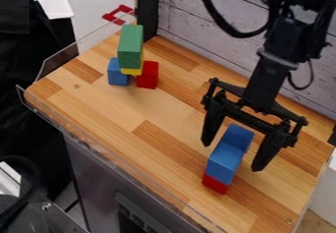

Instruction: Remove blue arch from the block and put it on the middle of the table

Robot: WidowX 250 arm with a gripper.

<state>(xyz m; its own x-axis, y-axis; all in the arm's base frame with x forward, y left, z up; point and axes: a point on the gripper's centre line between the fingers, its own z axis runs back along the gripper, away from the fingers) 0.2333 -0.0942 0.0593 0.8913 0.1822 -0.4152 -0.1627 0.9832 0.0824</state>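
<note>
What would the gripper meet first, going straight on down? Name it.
Probably the blue arch, seen between the open gripper's fingers. Depth is unclear, though: the fingers might straddle it and reach the wooden table first.

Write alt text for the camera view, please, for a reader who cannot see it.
An open black gripper hangs over a blue arch on a red block near one end of a wooden table. At the other end, a green block tops a yellow piece, a blue block and another red block.

Slanting downward view over table (172,110)
</note>
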